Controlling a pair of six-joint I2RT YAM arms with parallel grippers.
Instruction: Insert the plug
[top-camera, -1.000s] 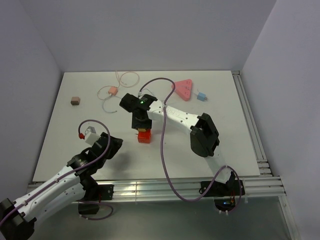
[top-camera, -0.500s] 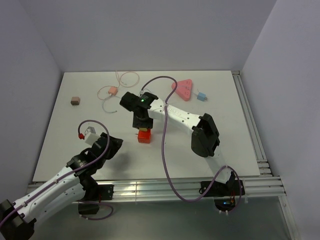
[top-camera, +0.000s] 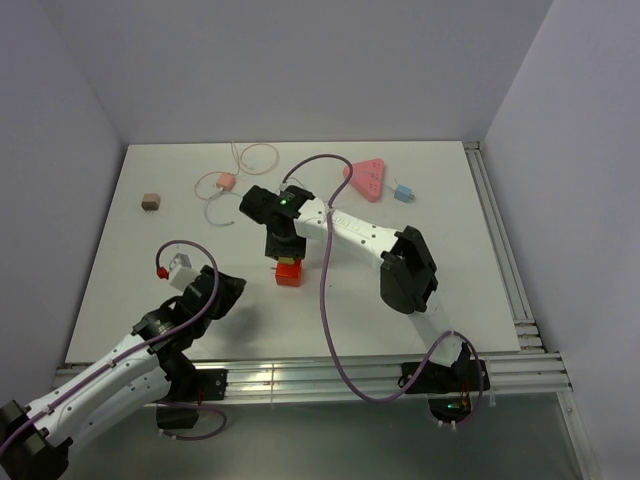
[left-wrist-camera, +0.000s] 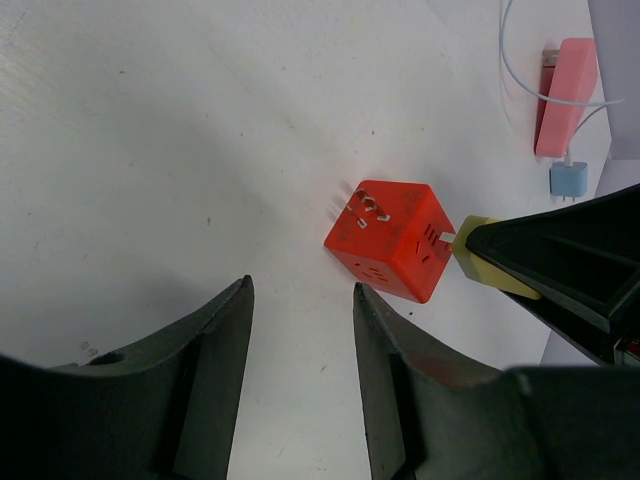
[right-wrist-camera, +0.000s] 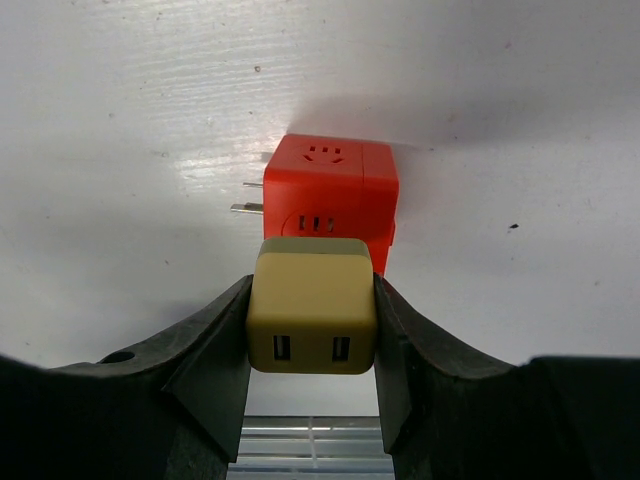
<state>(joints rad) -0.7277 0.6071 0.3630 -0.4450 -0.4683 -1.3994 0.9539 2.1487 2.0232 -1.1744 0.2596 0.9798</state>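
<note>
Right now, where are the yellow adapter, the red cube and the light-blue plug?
yellow adapter (right-wrist-camera: 311, 295): right wrist view, plain face.
red cube (left-wrist-camera: 390, 243): left wrist view, its middle.
light-blue plug (top-camera: 403, 192): top external view, its body.

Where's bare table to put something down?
Bare: the table's right side, nearer than the light-blue plug and outboard of the right arm; also between the red socket cube and the near edge. Crowded: far centre, around the pink adapter's cables, right gripper, pink triangular strip.

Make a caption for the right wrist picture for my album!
Right pincer holding a yellow USB adapter up to the red socket cube on the table.
</note>
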